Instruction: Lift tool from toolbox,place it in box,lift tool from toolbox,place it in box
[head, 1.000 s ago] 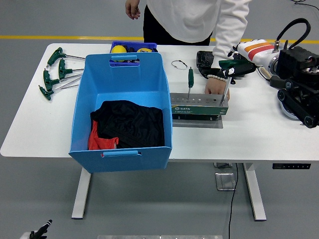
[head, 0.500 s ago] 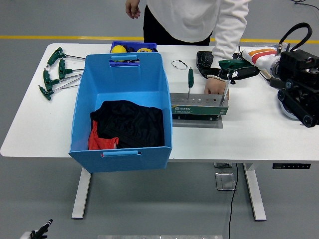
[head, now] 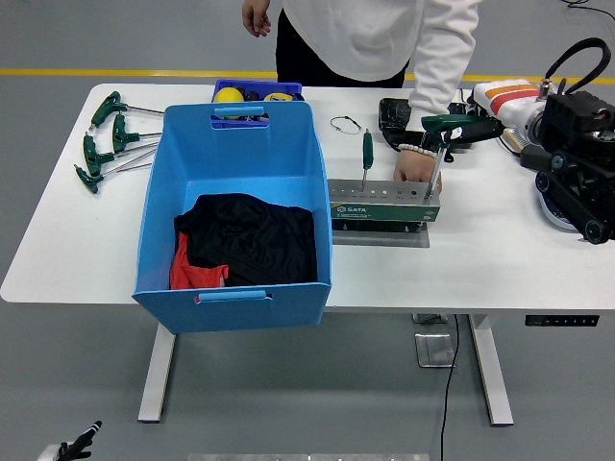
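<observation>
A grey tool rack [head: 382, 206] stands mid-table, right of the large blue box [head: 235, 154], which holds black and red cloth. My right hand [head: 459, 131] reaches in from the right and is shut on the green T-handle of a wrench [head: 444, 122]. The wrench's shaft slants down to the rack's right end. A second green-handled tool [head: 367, 149] stands upright in the rack's left part. A person's hand [head: 415, 168] rests on the rack from behind, steadying it. My left hand shows at the bottom-left corner, over the floor.
Several green T-handle wrenches [head: 104, 142] lie at the table's left end. A small blue tray [head: 256, 91] with a yellow object sits behind the box. A black case [head: 395, 117] and a wire ring [head: 346, 123] lie behind the rack. My right arm's black body [head: 577, 168] fills the right edge.
My right hand has closed on the T-handle wrench. The person's hand has stayed on the rack.
</observation>
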